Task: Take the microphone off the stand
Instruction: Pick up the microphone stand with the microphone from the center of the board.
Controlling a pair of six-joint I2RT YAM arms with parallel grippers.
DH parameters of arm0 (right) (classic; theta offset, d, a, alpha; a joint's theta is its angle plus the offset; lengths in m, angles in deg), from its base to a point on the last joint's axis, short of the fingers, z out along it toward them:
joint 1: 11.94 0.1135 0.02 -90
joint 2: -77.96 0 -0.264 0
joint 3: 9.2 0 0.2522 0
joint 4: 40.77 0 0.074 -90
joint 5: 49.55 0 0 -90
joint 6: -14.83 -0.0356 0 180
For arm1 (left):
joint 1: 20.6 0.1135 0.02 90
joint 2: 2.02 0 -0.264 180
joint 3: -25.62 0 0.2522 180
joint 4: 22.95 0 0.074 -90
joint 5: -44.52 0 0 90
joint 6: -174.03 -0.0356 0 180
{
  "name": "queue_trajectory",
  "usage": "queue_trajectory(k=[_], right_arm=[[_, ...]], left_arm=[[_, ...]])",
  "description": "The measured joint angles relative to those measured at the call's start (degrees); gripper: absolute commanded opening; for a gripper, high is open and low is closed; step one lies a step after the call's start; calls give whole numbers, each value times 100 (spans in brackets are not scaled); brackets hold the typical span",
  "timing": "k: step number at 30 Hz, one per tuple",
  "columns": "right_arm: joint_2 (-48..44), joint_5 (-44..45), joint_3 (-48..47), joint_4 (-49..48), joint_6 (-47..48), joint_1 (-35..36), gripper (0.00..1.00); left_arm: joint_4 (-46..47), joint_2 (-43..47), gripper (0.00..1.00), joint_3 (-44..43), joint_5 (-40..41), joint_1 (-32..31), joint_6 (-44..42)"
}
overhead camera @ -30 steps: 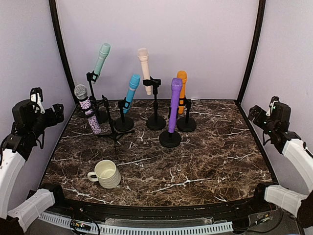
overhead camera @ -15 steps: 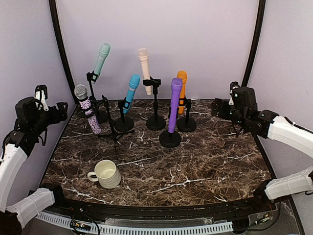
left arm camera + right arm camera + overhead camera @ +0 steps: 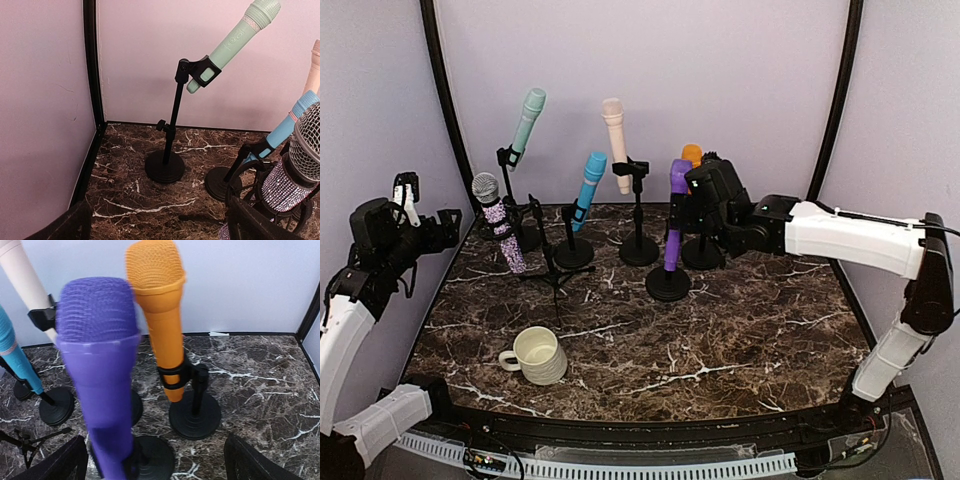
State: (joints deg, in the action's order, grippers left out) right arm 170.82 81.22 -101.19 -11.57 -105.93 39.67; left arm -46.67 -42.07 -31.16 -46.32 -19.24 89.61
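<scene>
Several microphones stand in black stands at the back of the marble table. A purple microphone (image 3: 678, 205) (image 3: 100, 365) is upright in its round-based stand (image 3: 667, 283), and an orange microphone (image 3: 692, 153) (image 3: 160, 315) is clipped just behind it. My right gripper (image 3: 688, 205) (image 3: 155, 462) is open, right beside the purple microphone's upper body and not touching it. The purple one sits toward the left finger, the orange one farther back. My left gripper (image 3: 442, 225) (image 3: 160, 227) is open by the left wall, facing the mint microphone (image 3: 529, 118) (image 3: 235, 37).
A cream microphone (image 3: 615, 135), a blue microphone (image 3: 589, 185) and a glitter-handled microphone (image 3: 498, 225) on a tripod fill the back left. A cream mug (image 3: 537, 354) sits front left. Black frame posts (image 3: 440, 90) flank the walls.
My right arm has swung from the right wall across to the purple and orange microphones. The left gripper has edged slightly forward. No microphone has moved.
</scene>
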Motion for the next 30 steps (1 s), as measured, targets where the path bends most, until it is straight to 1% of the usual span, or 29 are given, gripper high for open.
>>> queue_trajectory(k=[6, 12, 14, 18, 22, 30], right_arm=[[557, 264, -612, 236, -155, 396, 95], [1521, 581, -1576, 964, -761, 411, 93], [1733, 673, -1711, 1167, -909, 407, 91], [1834, 750, -1714, 1449, -1113, 407, 84], [1834, 837, -1703, 1436, -1217, 407, 71], [1832, 857, -1624, 1305, -1244, 407, 62]], left_arm=[[-4, 35, 97, 0, -17, 0, -35], [-24, 44, 97, 0, -22, 2, -39], [-26, 66, 97, 0, -22, 2, -42], [-26, 111, 97, 0, -22, 2, -42], [-26, 125, 97, 0, -26, 2, -42], [-26, 151, 97, 0, -20, 2, -39]])
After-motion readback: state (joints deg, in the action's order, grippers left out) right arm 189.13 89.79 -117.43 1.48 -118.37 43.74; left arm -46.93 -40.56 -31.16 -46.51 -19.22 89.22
